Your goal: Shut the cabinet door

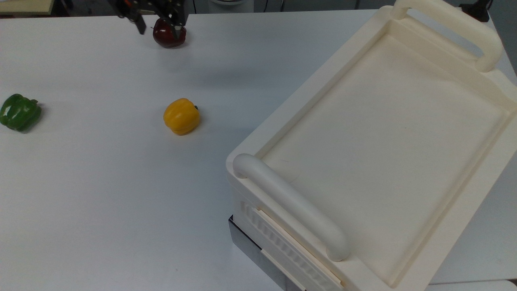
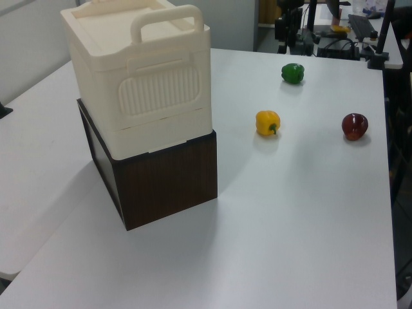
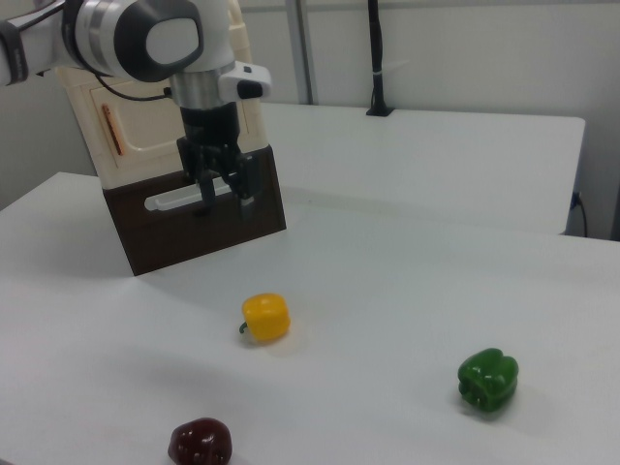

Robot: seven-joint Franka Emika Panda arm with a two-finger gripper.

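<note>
Surface: a plain white desk (image 1: 101, 182), matte and unmarked. In the top view, going left to right: a green pepper (image 1: 19, 112) at 9 o'clock near the edge, a yellow pepper (image 1: 181, 116) toward the middle, and a dark red apple (image 1: 169, 33) at 12 o'clock of the yellow one. My hand (image 1: 155, 18) hangs at the far edge, its fingers spread, one fingertip overlapping the red apple in the top view; it pinches nothing.

The cabinet (image 1: 383, 133) fills the top view's right half, from 3 to 5 o'clock of the yellow pepper: cream-white, recessed tray top, a thick rounded handle at each end. In the left view it sits on a dark wood-grain base (image 2: 164, 180).

In the right view my hand (image 3: 221, 184) hangs above the desk in front of the cabinet. The cabinet door (image 3: 145, 124) lies flat against the cabinet's face, at 10 o'clock of my hand, its copper strip handle (image 3: 112, 130) upright at its left end.

Room: pale walls and a second white table (image 3: 455, 155) behind, a black pole (image 3: 375, 58) standing on it; the left view shows dark equipment stands (image 2: 322, 38) beyond the desk's far end.
</note>
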